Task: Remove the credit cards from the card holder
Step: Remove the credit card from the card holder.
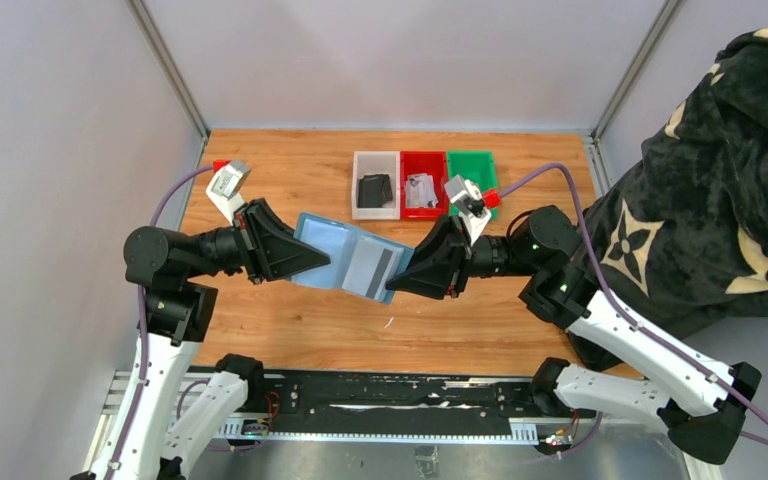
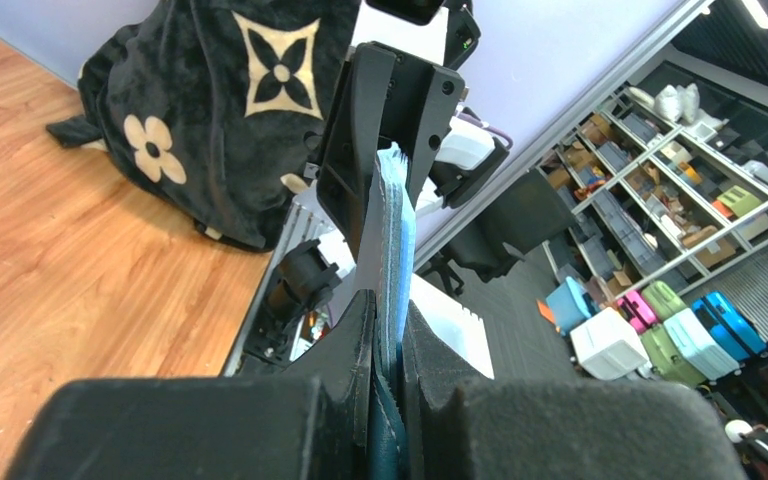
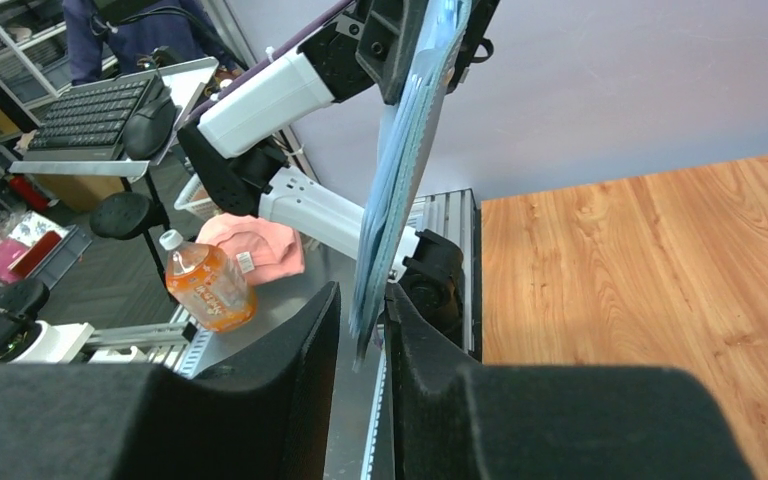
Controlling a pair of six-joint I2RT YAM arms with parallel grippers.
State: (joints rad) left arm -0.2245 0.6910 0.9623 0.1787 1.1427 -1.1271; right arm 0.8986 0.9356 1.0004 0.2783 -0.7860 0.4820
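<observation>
The teal-blue card holder [image 1: 332, 250] hangs open in the air above the table. My left gripper [image 1: 318, 262] is shut on its left edge; the left wrist view shows the holder [image 2: 394, 225] edge-on, pinched between my fingers [image 2: 388, 325]. A pale grey credit card [image 1: 375, 266] with a dark stripe lies on the holder's right half. My right gripper [image 1: 396, 286] is at the holder's right edge. In the right wrist view its jaws [image 3: 362, 312] straddle the edge of the holder [image 3: 400, 180], with a gap on one side, so they are open.
At the back stand a white bin [image 1: 362, 160] holding a black wallet [image 1: 374, 189], a red bin [image 1: 422, 160] holding cards, and a green bin [image 1: 480, 162]. A black flowered cloth [image 1: 720, 200] lies at the right edge of the table.
</observation>
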